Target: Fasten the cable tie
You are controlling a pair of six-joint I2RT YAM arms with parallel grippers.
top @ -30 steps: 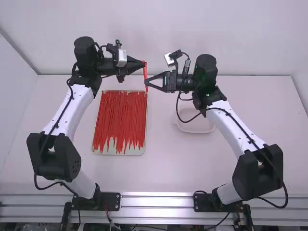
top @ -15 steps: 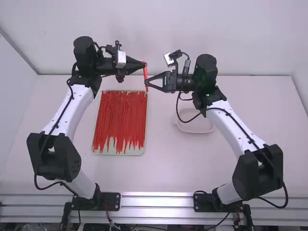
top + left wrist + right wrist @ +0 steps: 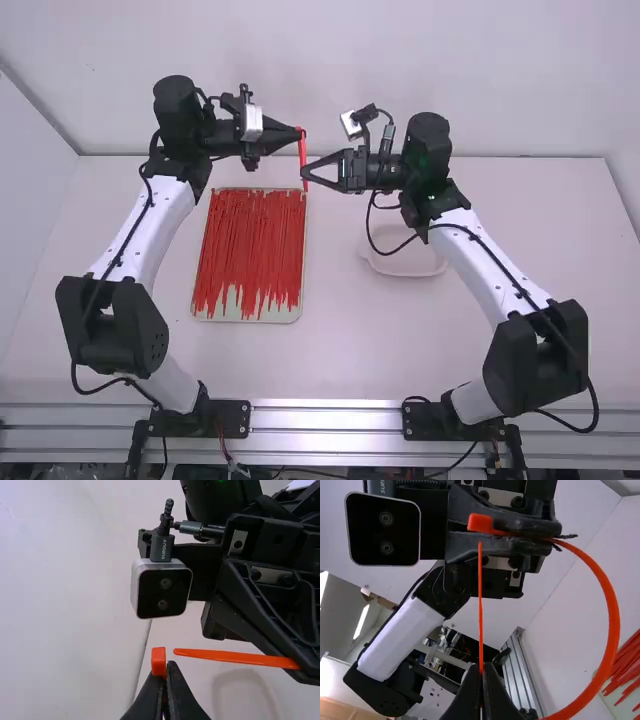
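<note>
**Aloft, two grippers pinch one orange tie**

Below them, a flat tray (image 3: 246,316) lies on the left half of the desk, filled with a layer of spare red ties (image 3: 250,245) lying side by side. A shallow pale tub (image 3: 404,266) sits right of the middle, under the right arm's dangling cable; I can't make out anything in it.

Above the desk's far edge, the left gripper (image 3: 298,133) is clenched on the square head of the cable tie (image 3: 302,150). The right gripper (image 3: 306,173), facing it, is clamped on the tail. The strap bows out in a wide loop, and the tail runs straight up to the head. Whether it has entered the head I can't tell.

Compared with a second ago, hardly anything differs: both arms hold the same pose.
</note>
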